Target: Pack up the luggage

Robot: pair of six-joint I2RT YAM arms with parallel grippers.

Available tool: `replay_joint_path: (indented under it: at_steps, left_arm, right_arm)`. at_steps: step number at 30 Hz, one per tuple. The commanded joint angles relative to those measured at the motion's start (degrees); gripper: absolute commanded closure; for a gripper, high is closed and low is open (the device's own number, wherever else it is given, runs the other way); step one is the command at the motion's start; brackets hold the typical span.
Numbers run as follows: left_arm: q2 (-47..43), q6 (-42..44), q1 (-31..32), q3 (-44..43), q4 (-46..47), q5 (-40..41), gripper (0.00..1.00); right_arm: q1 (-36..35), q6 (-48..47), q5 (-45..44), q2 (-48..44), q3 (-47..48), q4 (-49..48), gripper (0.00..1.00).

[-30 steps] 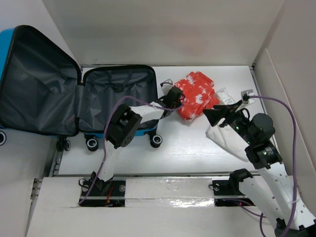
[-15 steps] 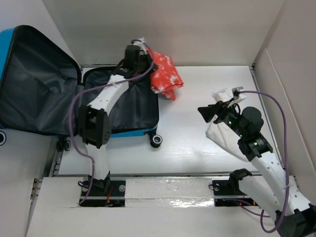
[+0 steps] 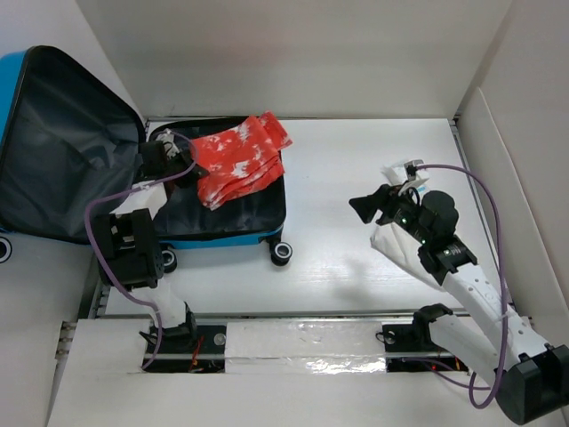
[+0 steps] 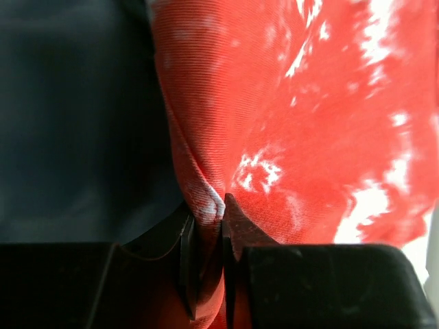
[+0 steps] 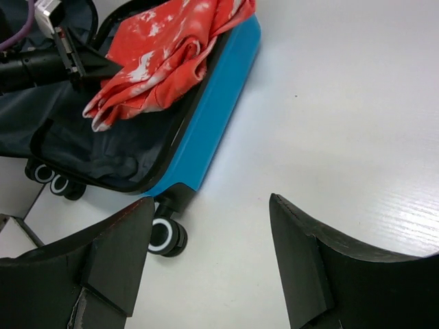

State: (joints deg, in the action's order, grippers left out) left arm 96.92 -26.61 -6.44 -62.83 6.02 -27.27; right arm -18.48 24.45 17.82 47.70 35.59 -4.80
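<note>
luggage (image 3: 222,218) sits open at the left rear of the tabletop (image 3: 356,276). The base shell lies flat with its dark lining up. The lid is swung out to the left, past the tabletop edge. Blue rim and black wheels (image 3: 282,253) face the near side.

red garment (image 3: 238,160), white-printed, is crumpled in the right half of the base shell. Its far corner laps over the shell's right rim.

left fingers (image 3: 178,167) are over the base shell at the garment's left edge. In the left wrist view the left fingers (image 4: 186,253) are pinched together on a fold of the red garment (image 4: 295,137), with fabric bunched between the tips and lining behind.

right fingers (image 3: 363,206) are over bare tabletop, well right of the luggage and pointing toward it. In the right wrist view the right fingers (image 5: 116,253) are spread wide with nothing between them. The luggage (image 5: 219,103), its wheels (image 5: 164,236) and the red garment (image 5: 164,48) are visible ahead.

white cloth (image 3: 396,245) lies on the tabletop under the right arm. It could be a bag; I can't tell from the top view.
</note>
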Motion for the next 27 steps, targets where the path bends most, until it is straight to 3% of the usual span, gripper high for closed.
replay_joint_path:
  at_steps: [1,7,8,9,10,12,14,15,16,17,19,20,21,23,24,27]
  left_arm:
    - [-3.4,2.3,-3.3,0.9,4.0,1.0,1.0]
    - [1.0,9.0,-3.9,-2.6,-3.6,11.6,0.97]
    - [1.6,9.5,-4.5,-3.2,-4.4,12.8,0.85]
    - [2.2,9.7,-4.5,-3.9,-5.9,14.1,0.63]
    - [2.8,9.9,-4.5,-4.8,-7.6,15.8,0.51]
    - [2.0,8.8,-4.5,-5.1,-8.4,16.5,0.36]
    - [-2.2,6.9,-4.5,-4.0,-6.7,15.7,0.35]
    - [-4.0,4.1,-4.5,-3.4,-4.2,15.1,0.35]
    - [-8.2,2.8,-4.5,-2.3,-3.1,14.3,0.35]
    - [-10.5,1.6,-3.9,-2.0,-2.2,14.1,0.36]
    - [-16.8,1.0,-0.6,-2.4,-0.2,15.9,0.48]
    - [-18.5,1.6,5.4,-3.1,0.0,16.7,0.57]
    - [-19.6,2.4,9.4,-4.0,-0.3,17.4,0.75]
    - [-20.1,5.1,18.7,-7.2,-1.1,20.8,0.91]
    - [-19.6,5.4,27.7,-8.5,-2.5,23.0,1.0]
    - [-15.7,3.2,39.9,-9.7,0.4,25.1,1.0]
  right_arm:
    - [-0.4,0.0,-1.1,0.5,-1.4,-4.9,0.26]
    - [-0.4,-0.9,-2.7,0.6,-1.7,-3.6,0.26]
    - [-0.4,-0.9,-3.4,0.3,-1.7,-3.4,0.26]
    - [-0.4,-1.0,-4.6,0.0,-1.8,-3.1,0.26]
    - [-0.4,-1.1,-5.3,-0.6,-1.9,-2.9,0.26]
    - [-0.4,-1.1,-7.9,-1.2,-2.3,-2.7,0.29]
    - [-0.4,-0.9,-9.6,-1.5,-2.6,-2.5,0.46]
    - [-0.4,-0.8,-11.0,-1.5,-2.5,-1.9,0.55]
    - [-0.4,-0.8,-11.8,-1.3,-2.5,-1.5,0.76]
    - [-0.4,-0.7,-12.5,-0.9,-2.0,-1.0,0.82]
    - [-0.4,-0.5,-14.7,-0.5,-1.7,0.1,0.93]
    - [-0.4,-0.2,-15.5,-0.5,-1.1,0.7,0.95]
    - [-0.4,0.1,-16.1,-0.7,-0.7,1.3,0.96]
    - [-0.4,0.4,-17.6,-1.6,0.1,3.0,1.0]
    - [0.1,0.4,-17.6,-3.1,1.2,4.1,1.0]
    - [0.1,1.1,-20.1,-6.2,4.1,7.9,1.0]
